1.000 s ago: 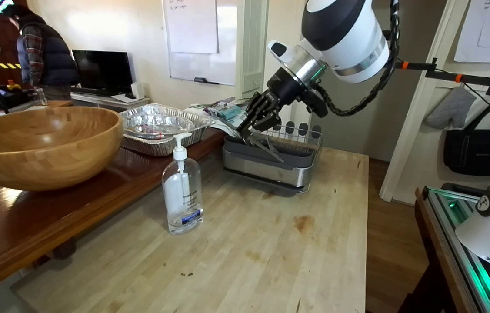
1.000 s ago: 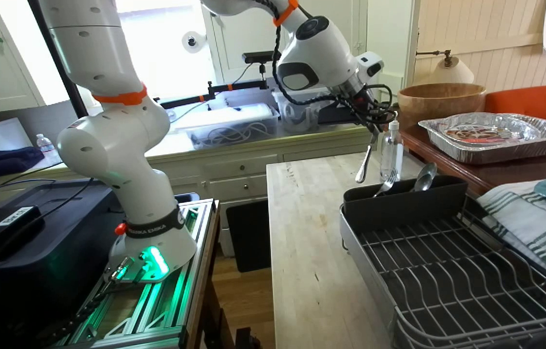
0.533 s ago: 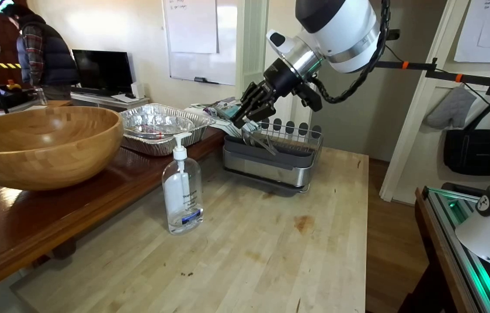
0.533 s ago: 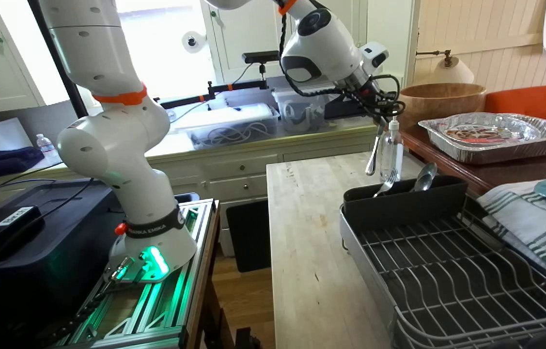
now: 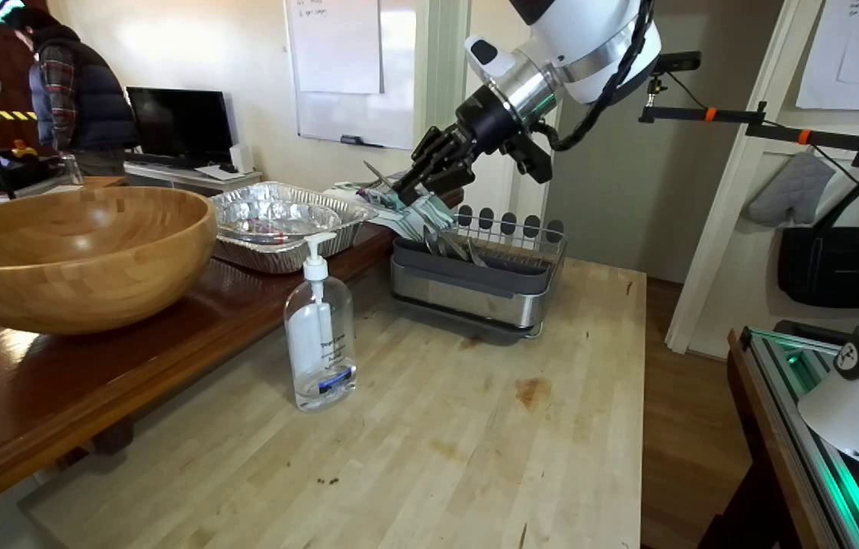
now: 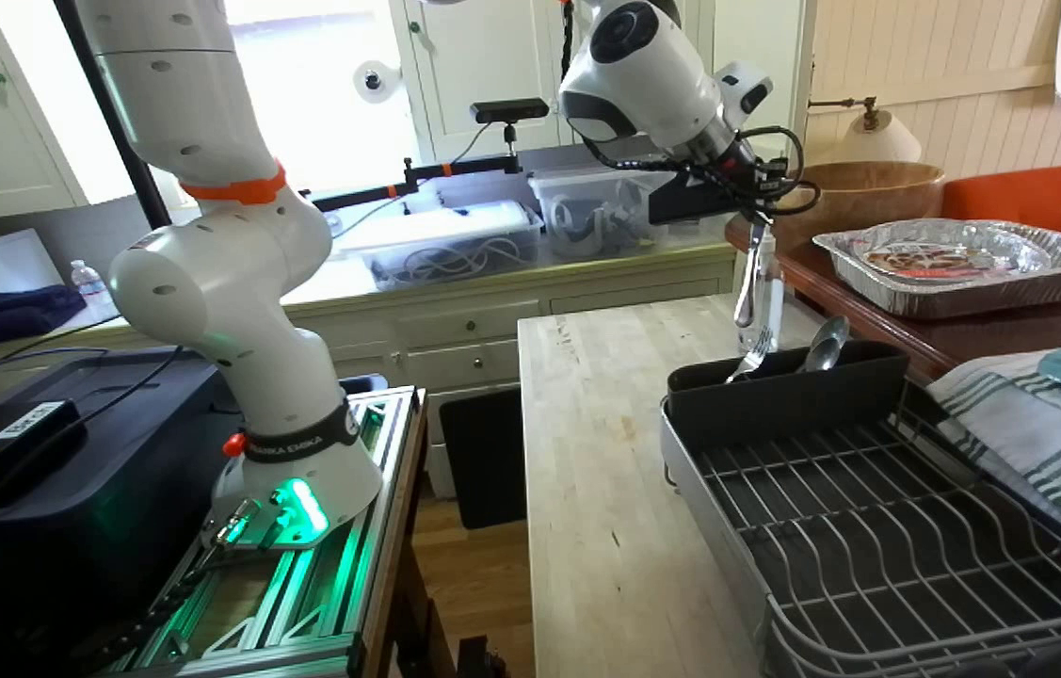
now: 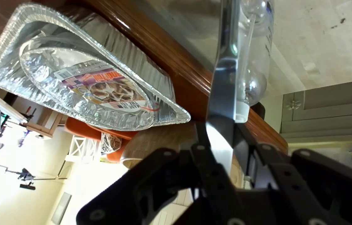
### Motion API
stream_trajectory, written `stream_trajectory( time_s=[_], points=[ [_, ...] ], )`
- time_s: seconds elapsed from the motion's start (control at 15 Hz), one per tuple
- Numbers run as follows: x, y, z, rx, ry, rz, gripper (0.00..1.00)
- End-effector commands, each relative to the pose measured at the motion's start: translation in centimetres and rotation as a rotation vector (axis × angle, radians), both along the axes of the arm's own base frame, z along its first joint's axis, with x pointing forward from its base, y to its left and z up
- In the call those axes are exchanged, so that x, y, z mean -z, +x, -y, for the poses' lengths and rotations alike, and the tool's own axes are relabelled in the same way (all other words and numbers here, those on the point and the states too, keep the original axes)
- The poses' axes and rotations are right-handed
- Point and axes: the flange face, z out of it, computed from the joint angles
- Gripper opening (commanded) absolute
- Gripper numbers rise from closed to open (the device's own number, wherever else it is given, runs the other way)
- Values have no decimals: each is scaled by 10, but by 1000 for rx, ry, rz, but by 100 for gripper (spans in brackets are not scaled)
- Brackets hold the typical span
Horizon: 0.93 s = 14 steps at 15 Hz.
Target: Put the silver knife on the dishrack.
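Observation:
The silver knife [image 7: 224, 78] is held between the fingers of my gripper [image 7: 221, 134], which is shut on its blade. In an exterior view the knife [image 6: 749, 282] hangs down from the gripper [image 6: 762, 218], handle end lowest, above the caddy end of the dishrack [image 6: 720, 537]. In an exterior view the gripper [image 5: 406, 191] is above and behind the caddy, and the knife tip [image 5: 377, 174] sticks out past it. The dishrack [image 5: 482, 299] stands on the light table. The knife is apart from the rack in an exterior view; elsewhere its lower end overlaps other cutlery.
A fork [image 6: 756, 356] and a spoon [image 6: 827, 343] stand in the dark grey caddy [image 6: 789, 400]. A soap bottle [image 5: 321, 343] stands on the table. Foil trays [image 6: 972, 268], a wooden bowl [image 5: 78, 259] and a striped towel [image 6: 1038, 424] lie on the higher brown table.
The gripper has risen with the knife, moving left in an exterior view and right in an exterior view from another angle. The knife stays held, its handle end higher. The rack has not moved.

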Motion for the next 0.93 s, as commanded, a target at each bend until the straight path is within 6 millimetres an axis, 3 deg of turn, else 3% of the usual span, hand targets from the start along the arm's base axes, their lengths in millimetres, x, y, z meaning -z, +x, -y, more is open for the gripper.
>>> stream_trajectory(
  time_s=[0.0,0.87],
  points=[
    [-9,3,13,-23,17,40,6],
    [-39,13,56,-32,7,145,6]
  ],
)
